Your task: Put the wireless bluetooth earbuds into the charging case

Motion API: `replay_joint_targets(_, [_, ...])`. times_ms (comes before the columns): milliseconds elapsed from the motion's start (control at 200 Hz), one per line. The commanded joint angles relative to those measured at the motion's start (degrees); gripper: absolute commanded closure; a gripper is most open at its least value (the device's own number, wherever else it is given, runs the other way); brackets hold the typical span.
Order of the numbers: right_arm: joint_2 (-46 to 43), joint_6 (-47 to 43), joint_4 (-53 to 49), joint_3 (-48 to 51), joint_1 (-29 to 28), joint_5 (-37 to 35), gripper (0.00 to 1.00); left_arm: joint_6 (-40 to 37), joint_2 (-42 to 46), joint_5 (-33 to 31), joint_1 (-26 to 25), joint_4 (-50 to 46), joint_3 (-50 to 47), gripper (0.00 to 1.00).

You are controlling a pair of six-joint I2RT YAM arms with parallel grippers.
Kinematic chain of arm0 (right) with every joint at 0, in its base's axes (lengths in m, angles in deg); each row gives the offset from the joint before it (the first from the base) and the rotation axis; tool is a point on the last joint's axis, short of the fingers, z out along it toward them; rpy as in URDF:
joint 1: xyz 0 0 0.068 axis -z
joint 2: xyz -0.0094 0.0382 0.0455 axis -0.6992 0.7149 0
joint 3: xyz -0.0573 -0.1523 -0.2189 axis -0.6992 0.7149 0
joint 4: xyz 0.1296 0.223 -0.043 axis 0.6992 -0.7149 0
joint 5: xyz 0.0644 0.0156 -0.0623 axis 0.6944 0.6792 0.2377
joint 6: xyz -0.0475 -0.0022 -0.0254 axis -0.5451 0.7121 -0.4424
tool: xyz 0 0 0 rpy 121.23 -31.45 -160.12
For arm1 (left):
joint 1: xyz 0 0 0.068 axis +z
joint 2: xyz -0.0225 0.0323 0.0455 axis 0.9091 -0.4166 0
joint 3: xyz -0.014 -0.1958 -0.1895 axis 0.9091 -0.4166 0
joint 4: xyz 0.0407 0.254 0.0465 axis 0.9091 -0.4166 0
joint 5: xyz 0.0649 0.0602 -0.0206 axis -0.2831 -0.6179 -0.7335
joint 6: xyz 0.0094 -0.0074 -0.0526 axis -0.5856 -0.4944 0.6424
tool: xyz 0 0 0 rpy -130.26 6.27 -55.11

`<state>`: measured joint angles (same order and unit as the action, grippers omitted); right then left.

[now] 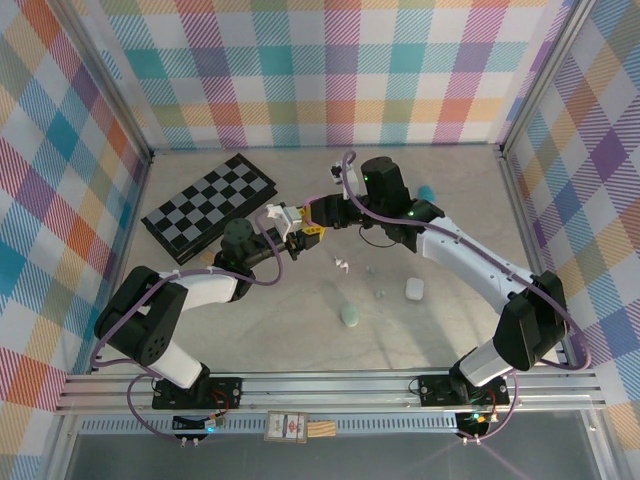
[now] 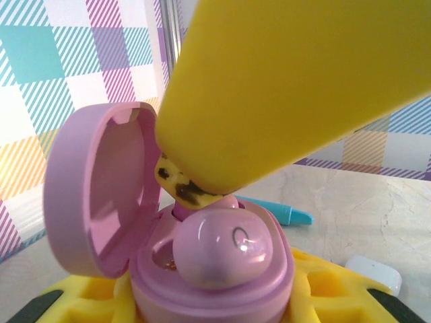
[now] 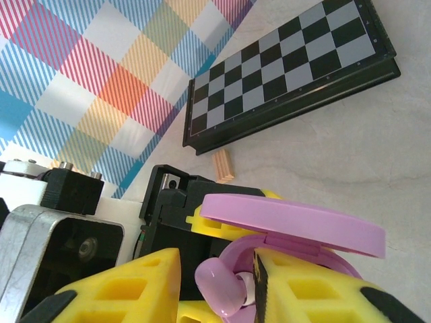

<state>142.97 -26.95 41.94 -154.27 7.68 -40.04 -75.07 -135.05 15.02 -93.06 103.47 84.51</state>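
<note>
L gripper (image 2: 209, 306) clamps open charging case (image 2: 101, 195). Pink earbud (image 2: 225, 245) betw R gripper (image 3: 219, 296) fingers; gripped or not, can't tell.

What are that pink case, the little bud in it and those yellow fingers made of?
The pink case looks like smooth plastic with a satin sheen: soft highlights inside its lid. The pink earbud is glossier plastic, showing sharp bright reflections. The yellow fingers show no glare: matte, perhaps rubbery or printed plastic.

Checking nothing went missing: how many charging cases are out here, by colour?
Pink charging case: 1
White charging case: 1
Pale green charging case: 1
Total: 3
</note>
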Motion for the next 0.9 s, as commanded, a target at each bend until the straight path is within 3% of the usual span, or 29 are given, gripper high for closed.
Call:
replay_joint_targets(0, [0.5,-2.0,-2.9,-1.1,0.2,2.2,0.68,0.2,1.0,1.4,-0.4,4.8,2.0,0.78])
replay_joint_targets(530, [1.6,-2.7,-7.0,-3.2,0.0,-2.9,0.74,0.1,1.3,1.4,-0.4,5.3,1.8,0.79])
replay_joint_targets(895, [-0.1,-3.7,-6.7,-4.0,0.0,-2.8,0.73,0.1,0.7,1.4,-0.4,5.3,1.9,0.79])
